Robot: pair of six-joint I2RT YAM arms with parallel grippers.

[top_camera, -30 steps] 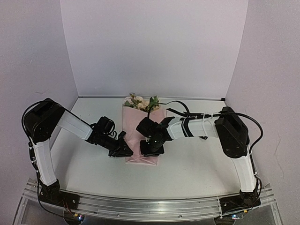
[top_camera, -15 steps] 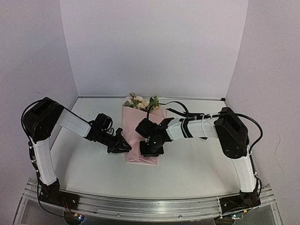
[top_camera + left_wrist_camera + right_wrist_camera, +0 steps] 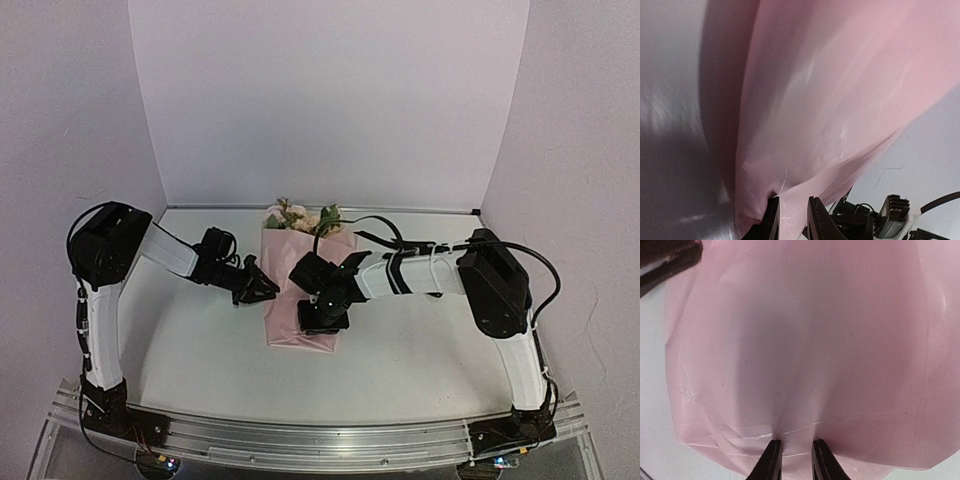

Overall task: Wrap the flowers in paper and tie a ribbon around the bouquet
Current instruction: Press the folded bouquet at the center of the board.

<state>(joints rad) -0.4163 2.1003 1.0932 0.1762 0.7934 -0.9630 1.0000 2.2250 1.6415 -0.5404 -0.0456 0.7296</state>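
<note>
Left tool (image 3: pixel 793 201) narrow, pinching paper (image 3: pixel 840 100) at its left edge (lifted, it seems); right tool (image 3: pixel 796 443) narrow, gripping its near part.

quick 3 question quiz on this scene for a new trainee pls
1. True or false: the flowers lie at the near end of the paper.
2. What sits between the right gripper's fingers? A ribbon, B paper, C a stem.
3. Fill in: the left gripper pinches the paper's ___ edge in the top view.
Key: 1 false, they are at the far end; 2 B; 3 left.
</note>
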